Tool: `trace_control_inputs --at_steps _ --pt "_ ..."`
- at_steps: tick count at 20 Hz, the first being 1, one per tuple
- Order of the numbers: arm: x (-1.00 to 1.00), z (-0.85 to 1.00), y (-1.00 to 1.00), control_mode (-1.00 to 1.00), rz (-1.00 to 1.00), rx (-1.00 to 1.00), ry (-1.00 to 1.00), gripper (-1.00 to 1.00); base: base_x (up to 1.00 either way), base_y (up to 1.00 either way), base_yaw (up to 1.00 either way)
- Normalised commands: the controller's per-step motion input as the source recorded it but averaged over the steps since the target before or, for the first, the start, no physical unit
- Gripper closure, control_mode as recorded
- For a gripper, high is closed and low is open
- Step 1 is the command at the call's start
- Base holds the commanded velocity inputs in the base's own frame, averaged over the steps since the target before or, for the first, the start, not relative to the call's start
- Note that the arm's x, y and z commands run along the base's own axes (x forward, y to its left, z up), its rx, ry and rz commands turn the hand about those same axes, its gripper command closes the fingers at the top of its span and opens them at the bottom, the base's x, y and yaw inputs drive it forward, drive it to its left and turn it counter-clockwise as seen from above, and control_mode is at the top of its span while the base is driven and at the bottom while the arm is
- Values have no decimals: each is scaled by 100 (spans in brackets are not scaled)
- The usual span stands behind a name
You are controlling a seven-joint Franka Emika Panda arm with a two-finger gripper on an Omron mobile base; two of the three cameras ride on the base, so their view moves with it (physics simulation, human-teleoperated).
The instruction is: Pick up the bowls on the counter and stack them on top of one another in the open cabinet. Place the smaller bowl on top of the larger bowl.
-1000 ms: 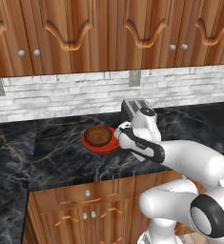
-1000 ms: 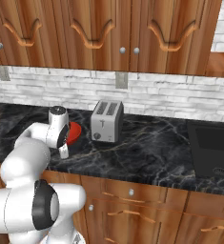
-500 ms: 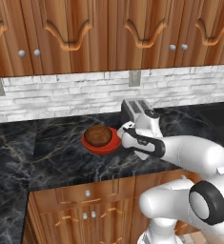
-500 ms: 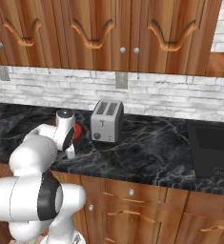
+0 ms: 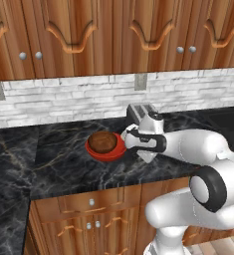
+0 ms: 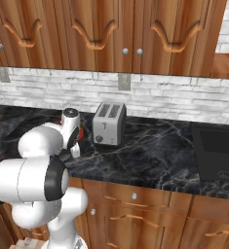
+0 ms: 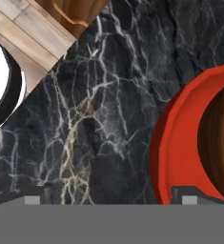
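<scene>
Gripper wide open — empty, one fingertip over the red bowl.

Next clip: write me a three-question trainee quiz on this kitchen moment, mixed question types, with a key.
1. True or false: the brown wooden bowl sits inside the red bowl.
2. Multiple choice: what stands on the black marble counter to the right of the bowls in the left base view? A) a kettle B) a toaster C) a mug
3. Fill in: the pincer is ____, one fingertip over bare counter, the other over the red bowl's rim.

Key: 1 true; 2 B; 3 open
</scene>
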Motion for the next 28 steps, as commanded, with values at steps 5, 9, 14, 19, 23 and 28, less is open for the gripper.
trace_control_inputs --at_steps 5,9,14,19,23,28 --pt "28 -21 0 -100 4 -3 -1 -100 0 0 0" --pt "32 -24 2 -100 4 -1 -3 -100 0 0 0" --pt "29 -19 4 -100 4 0 -3 -100 0 0 0" --pt "27 -18 9 -100 3 0 -1 -100 0 0 0" --pt "21 -22 14 -100 3 0 0 -100 0 0 0" --pt "22 -25 9 -100 2 0 0 -100 0 0 0"
